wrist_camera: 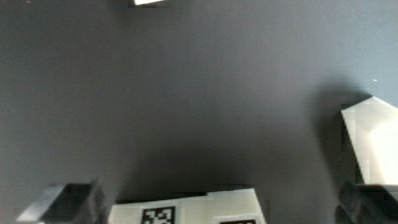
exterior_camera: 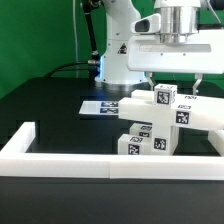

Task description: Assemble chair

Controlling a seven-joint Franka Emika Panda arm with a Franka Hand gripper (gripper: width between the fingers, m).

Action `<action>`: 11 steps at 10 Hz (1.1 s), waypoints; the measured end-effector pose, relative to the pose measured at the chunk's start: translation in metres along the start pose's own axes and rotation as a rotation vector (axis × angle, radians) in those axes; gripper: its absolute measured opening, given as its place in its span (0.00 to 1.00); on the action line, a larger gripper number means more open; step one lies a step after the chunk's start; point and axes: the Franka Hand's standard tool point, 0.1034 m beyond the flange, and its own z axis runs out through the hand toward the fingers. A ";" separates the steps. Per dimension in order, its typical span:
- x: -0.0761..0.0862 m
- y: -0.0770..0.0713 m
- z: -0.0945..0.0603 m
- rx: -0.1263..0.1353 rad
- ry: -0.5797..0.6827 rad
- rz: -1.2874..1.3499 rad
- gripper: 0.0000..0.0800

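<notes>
Right now the hand (exterior_camera: 176,82) hangs over the chair parts (exterior_camera: 158,118) at the exterior view's right, w/ its fingers spread wide and nothing pinched between them. Its white body sits just above the parts; can't tell if a fingertip touches any.

Chair parts are white blocks w/ black-and-white square tags, clustered on the black counter (exterior_camera: 50,105). A long bar (exterior_camera: 195,115) lies across the top of the pile, running off toward the exterior view's right. A tagged cube-like piece (exterior_camera: 165,97) stands on it. Two tagged blocks (exterior_camera: 143,140) sit lower, just behind the white border wall (exterior_camera: 70,160) that runs along the front and up the exterior view's left side.

Marker board (exterior_camera: 103,106) lies flat on the counter, beside the parts toward the exterior view's left, near the arm's base (exterior_camera: 118,65).

Wrist view: mostly bare dark counter, one white tagged part (wrist_camera: 187,208) at the frame edge btwn the fingers (wrist_camera: 374,140). Both fingers look dark and blurred. The part isn't clamped.
</notes>
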 end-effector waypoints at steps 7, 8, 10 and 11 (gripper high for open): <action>-0.010 -0.012 0.007 -0.005 0.009 0.011 0.81; -0.010 -0.012 0.007 -0.005 0.009 0.011 0.81; -0.018 -0.011 0.009 -0.008 0.009 0.009 0.81; -0.021 -0.008 0.009 -0.011 0.004 0.005 0.81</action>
